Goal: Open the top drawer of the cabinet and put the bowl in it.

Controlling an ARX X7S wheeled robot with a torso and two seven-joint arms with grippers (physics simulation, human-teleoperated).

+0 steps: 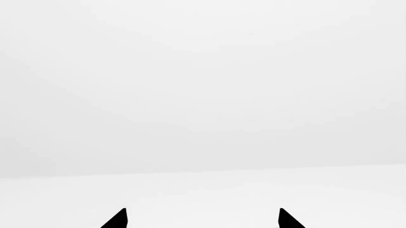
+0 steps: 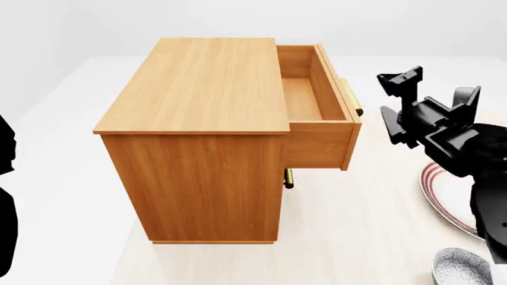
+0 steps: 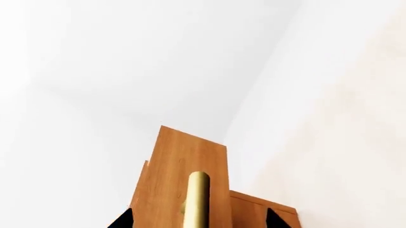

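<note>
The top drawer (image 2: 305, 98) of the cabinet (image 2: 202, 142) is being shown pulled out, its interior bare. The right gripper (image 2: 400, 107) is being held at 3 o'clock of the brass handle (image 2: 349, 95), jaws spread and clear of it, nothing grasped. The opening step is judged complete; the pick-up step is judged to be in hand. The bowl (image 2: 462, 266) is being left at 5 o'clock of the cabinet, beside the plate (image 2: 443, 196). The left gripper (image 1: 201, 219) is being kept parted, empty. Next, the right gripper is to be lowered over the bowl rim.
</note>
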